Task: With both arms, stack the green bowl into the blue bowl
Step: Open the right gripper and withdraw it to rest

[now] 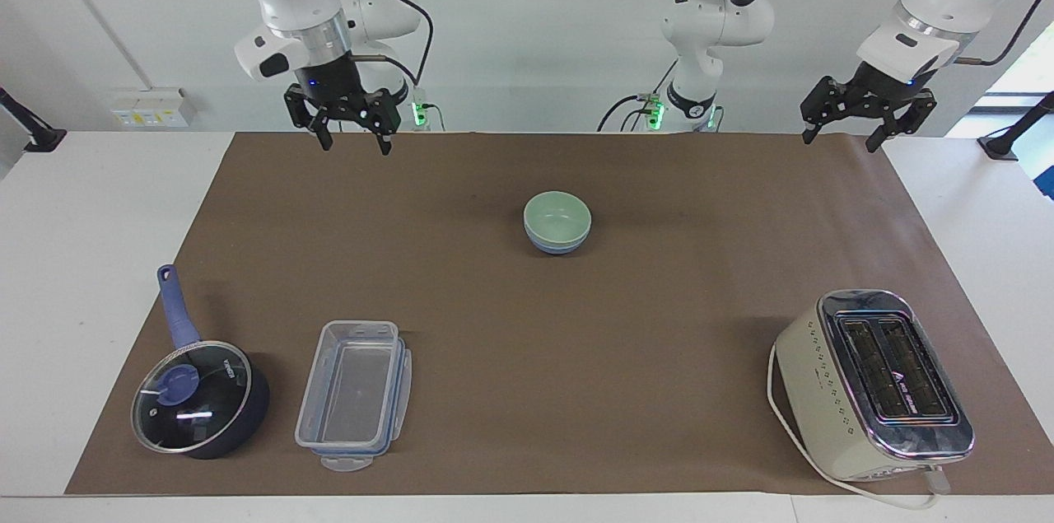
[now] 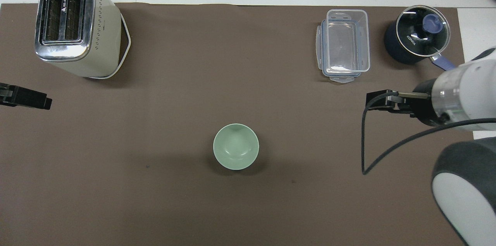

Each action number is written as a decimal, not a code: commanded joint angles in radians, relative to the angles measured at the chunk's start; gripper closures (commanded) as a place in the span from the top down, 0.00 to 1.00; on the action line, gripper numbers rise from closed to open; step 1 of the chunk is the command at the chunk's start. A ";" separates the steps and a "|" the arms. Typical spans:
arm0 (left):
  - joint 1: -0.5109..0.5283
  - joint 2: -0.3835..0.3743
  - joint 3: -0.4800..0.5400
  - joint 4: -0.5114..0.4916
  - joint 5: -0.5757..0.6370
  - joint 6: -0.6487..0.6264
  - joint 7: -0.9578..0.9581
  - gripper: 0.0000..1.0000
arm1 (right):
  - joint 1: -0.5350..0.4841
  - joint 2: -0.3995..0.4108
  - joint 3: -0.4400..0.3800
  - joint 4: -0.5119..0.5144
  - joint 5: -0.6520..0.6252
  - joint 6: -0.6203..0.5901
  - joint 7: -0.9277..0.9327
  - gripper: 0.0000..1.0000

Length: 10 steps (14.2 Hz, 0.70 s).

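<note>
The green bowl [image 1: 557, 214] sits nested inside the blue bowl [image 1: 558, 245] in the middle of the brown mat. In the overhead view only the green bowl [image 2: 235, 146] shows, and it hides the blue one. My right gripper [image 1: 352, 133] is open and empty. It hangs high over the mat, toward the right arm's end and well away from the bowls. My left gripper [image 1: 848, 130] is open and empty. It waits in the air over the mat toward the left arm's end and shows at the edge of the overhead view [image 2: 25, 97].
A cream toaster [image 1: 874, 383] with a white cord stands at the left arm's end, farther from the robots than the bowls. A clear plastic container [image 1: 354, 394] and a dark blue lidded saucepan [image 1: 200, 398] stand at the right arm's end, also farther out.
</note>
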 commanded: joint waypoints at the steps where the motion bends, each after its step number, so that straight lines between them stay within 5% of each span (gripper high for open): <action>1: 0.013 -0.013 -0.005 -0.004 -0.015 -0.016 -0.005 1.00 | -0.066 -0.003 0.010 0.069 -0.013 -0.073 -0.059 1.00; 10: 0.013 -0.011 -0.005 -0.004 -0.015 -0.016 -0.005 1.00 | -0.119 -0.018 0.027 -0.002 -0.033 -0.052 -0.118 1.00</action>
